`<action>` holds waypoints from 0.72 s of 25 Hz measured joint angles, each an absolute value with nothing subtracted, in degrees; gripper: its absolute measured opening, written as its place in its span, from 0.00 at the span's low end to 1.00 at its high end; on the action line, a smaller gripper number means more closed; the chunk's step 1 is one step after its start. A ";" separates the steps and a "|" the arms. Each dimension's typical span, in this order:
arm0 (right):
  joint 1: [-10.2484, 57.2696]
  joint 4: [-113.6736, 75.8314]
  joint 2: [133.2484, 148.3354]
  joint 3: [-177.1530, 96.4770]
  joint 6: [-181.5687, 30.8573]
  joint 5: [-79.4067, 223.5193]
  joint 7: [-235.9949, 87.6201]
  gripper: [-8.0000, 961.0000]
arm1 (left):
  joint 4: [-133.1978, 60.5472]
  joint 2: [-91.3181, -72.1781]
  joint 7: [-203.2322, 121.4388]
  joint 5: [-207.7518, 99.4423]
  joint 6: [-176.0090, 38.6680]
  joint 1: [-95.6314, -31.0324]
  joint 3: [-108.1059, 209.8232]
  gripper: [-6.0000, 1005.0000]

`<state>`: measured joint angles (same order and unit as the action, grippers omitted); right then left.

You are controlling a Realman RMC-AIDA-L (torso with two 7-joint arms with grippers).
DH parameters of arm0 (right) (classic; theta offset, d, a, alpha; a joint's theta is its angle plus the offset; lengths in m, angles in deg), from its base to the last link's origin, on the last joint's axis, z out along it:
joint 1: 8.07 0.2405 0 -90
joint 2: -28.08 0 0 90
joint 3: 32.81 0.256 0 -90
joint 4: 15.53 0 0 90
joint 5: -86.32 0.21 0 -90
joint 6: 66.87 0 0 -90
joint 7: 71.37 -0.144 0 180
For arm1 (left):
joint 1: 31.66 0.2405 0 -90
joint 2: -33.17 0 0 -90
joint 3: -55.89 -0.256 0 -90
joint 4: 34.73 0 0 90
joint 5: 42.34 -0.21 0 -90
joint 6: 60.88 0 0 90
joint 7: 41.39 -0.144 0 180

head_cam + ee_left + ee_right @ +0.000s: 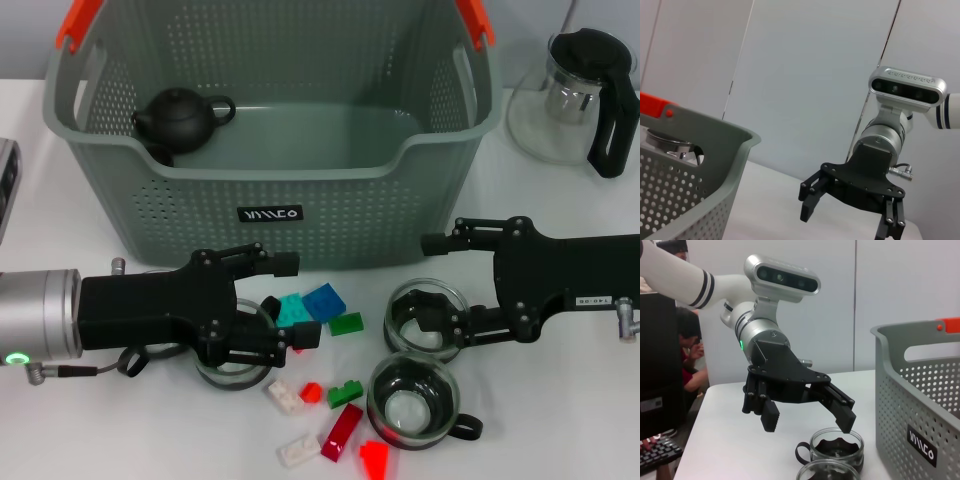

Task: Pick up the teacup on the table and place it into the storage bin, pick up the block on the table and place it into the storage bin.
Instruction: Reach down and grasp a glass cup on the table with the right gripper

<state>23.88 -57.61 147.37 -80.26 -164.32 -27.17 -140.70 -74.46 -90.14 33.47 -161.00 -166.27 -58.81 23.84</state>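
Nothing but the teapot binned yet; you are hovering both grippers over the cups.
Grey-green perforated storage bin is holding only a black teapot; left gripper and right gripper are gaping, empty, over glass teacups; coloured plastic blocks are waiting.

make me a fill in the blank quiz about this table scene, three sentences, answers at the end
1. The black teapot sits inside the storage ____.
2. The left gripper hangs open over a glass ____.
3. The bin's handles are coloured ____.

Missing words: bin; teacup; orange

bright, even overhead light; soft shadows under the storage bin; sharp focus throughout.
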 joint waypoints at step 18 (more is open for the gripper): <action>23.56 -57.91 147.22 -80.65 -164.90 -27.45 -140.37 0.97 | -74.46 -90.22 33.42 -161.00 -166.95 -58.21 23.47 0.93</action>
